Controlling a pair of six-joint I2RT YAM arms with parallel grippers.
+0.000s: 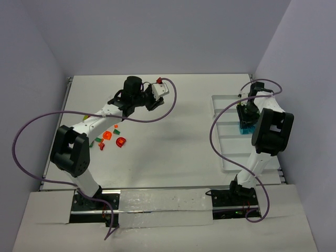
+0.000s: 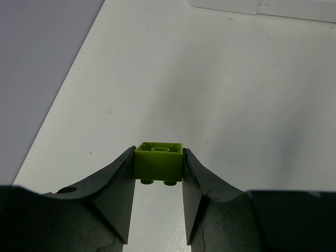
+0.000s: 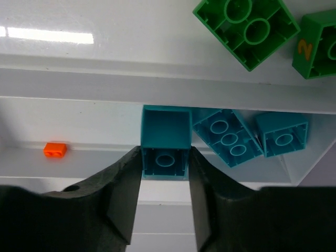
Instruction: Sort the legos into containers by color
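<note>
The left gripper [image 2: 158, 155], well apart from the tray [image 1: 236, 144], clamps a lime brick [image 2: 158, 165]; the right gripper [image 3: 165, 157] clamps a teal brick [image 3: 165, 131] above the tray.

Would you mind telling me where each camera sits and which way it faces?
Top external: above, behind the bases, facing down on table, loose legos, tray; left arm and right arm show.
Left wrist: faces right across the table; left pincer shows, shut on a lime brick.
Right wrist: faces down into the tray; right pincer shows, shut on a teal brick.
Shared: top and right wrist both show the tray and teal bricks.
</note>
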